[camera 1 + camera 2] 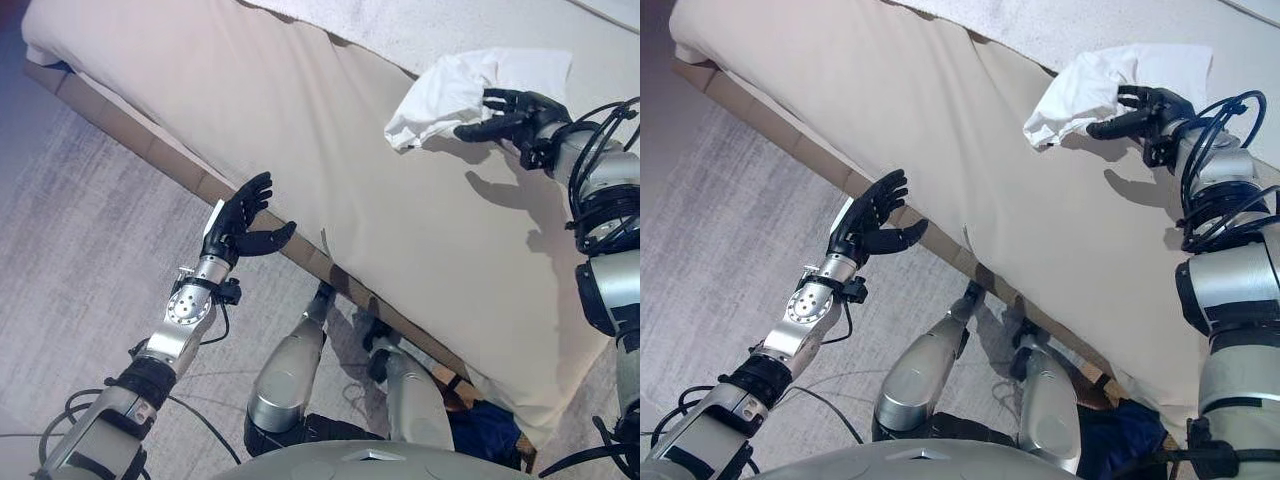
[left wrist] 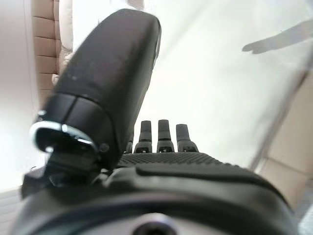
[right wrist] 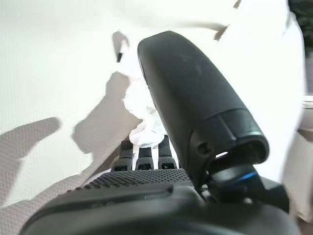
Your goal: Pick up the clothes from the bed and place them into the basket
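Reaching across the bed (image 1: 300, 150), my right hand (image 1: 515, 115) is open beside the white garment (image 1: 450, 95) at its far right; left hand (image 1: 240, 222) idles released. Next: lift it, place it in the basket.

bright, even light falls on the cream fabric-covered bed (image 1: 330, 150). the dark right hand (image 1: 505, 115) and the crumpled white cloth (image 1: 450, 95) cast soft-edged shadows on the cover beside them. both wrist views glare to near white on the fabric, and the thumbs up close are blurred.
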Available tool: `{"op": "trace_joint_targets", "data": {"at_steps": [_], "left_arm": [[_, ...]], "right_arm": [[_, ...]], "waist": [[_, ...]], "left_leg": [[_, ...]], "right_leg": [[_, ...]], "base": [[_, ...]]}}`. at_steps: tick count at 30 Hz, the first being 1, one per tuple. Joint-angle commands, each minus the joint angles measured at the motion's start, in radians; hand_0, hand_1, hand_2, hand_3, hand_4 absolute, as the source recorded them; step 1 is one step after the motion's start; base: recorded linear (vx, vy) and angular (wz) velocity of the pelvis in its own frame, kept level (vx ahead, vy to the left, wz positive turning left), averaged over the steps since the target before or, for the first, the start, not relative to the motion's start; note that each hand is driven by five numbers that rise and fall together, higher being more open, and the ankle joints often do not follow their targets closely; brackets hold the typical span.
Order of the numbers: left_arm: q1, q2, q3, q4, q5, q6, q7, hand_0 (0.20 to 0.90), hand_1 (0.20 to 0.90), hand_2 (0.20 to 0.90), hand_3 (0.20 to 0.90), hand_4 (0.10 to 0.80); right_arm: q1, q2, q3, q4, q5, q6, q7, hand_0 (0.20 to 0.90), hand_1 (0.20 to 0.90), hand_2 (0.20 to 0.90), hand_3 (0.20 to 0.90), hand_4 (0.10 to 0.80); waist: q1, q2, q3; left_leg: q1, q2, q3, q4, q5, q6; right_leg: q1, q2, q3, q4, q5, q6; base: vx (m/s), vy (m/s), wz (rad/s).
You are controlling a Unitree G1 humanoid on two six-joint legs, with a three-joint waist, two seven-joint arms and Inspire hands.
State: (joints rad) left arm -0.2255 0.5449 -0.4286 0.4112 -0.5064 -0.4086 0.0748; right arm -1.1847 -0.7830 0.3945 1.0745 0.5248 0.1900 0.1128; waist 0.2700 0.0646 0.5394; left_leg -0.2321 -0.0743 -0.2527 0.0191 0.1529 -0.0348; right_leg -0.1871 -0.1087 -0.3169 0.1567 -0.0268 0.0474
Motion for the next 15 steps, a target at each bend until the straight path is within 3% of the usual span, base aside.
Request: {"op": "trace_joint_targets", "data": {"at_steps": [1, 5, 8, 12, 15], "left_arm": [[0.034, -0.018, 0.043, -0.071, 0.024, -0.102, 0.004, 0.9, 0.9, 0.9, 0.9, 0.8], [0.044, -0.032, 0.032, -0.058, 0.023, -0.12, 0.013, 0.9, 0.9, 0.9, 0.9, 0.8], [0.037, -0.041, 0.024, -0.046, 0.019, -0.126, 0.02, 0.9, 0.9, 0.9, 0.9, 0.8], [0.038, -0.052, 0.008, -0.044, 0.017, -0.133, 0.037, 0.9, 0.9, 0.9, 0.9, 0.8], [0.042, -0.046, 0.003, -0.06, 0.008, -0.14, 0.047, 0.9, 0.9, 0.9, 0.9, 0.8]], "right_arm": [[-0.017, -0.056, -0.005, -0.189, -0.031, -0.224, -0.171, 0.9, 0.9, 0.9, 0.9, 0.8], [-0.011, -0.055, -0.022, -0.298, -0.088, -0.316, -0.324, 0.9, 0.9, 0.9, 0.9, 0.8], [-0.02, -0.057, -0.04, -0.322, -0.16, -0.324, -0.404, 0.9, 0.9, 0.9, 0.9, 0.8], [-0.092, -0.106, 0.035, -0.269, -0.34, -0.151, -0.544, 0.9, 0.9, 0.9, 0.9, 0.8], [-0.147, -0.136, 0.096, -0.225, -0.394, -0.085, -0.539, 0.9, 0.9, 0.9, 0.9, 0.8]], "waist": [[-0.002, -0.021, -0.077], [-0.014, -0.011, -0.083], [-0.021, -0.005, -0.084], [-0.024, 0.005, -0.077], [-0.022, 0.013, -0.063]], "left_leg": [[-0.007, 0.004, -0.003, 0.03, -0.06, 0.033], [-0.001, 0.004, 0.003, 0.023, -0.061, 0.035], [-0.003, 0.001, 0.006, 0.027, -0.064, 0.036], [-0.021, -0.005, 0.012, 0.051, -0.069, 0.035], [-0.042, -0.01, 0.011, 0.061, -0.064, 0.036]], "right_leg": [[-0.001, -0.019, 0.021, 0.053, -0.006, -0.03], [-0.005, -0.023, 0.025, 0.057, -0.008, -0.029], [-0.01, -0.026, 0.03, 0.064, -0.011, -0.029], [-0.031, -0.035, 0.034, 0.087, -0.015, -0.031], [-0.056, -0.036, 0.038, 0.108, -0.018, -0.032]], "base": [[0.04, 0.05, -0.09], [0.031, 0.053, -0.03], [0.02, 0.04, 0.01], [0.018, 0.047, -0.03], [0.001, 0.018, -0.06]]}}
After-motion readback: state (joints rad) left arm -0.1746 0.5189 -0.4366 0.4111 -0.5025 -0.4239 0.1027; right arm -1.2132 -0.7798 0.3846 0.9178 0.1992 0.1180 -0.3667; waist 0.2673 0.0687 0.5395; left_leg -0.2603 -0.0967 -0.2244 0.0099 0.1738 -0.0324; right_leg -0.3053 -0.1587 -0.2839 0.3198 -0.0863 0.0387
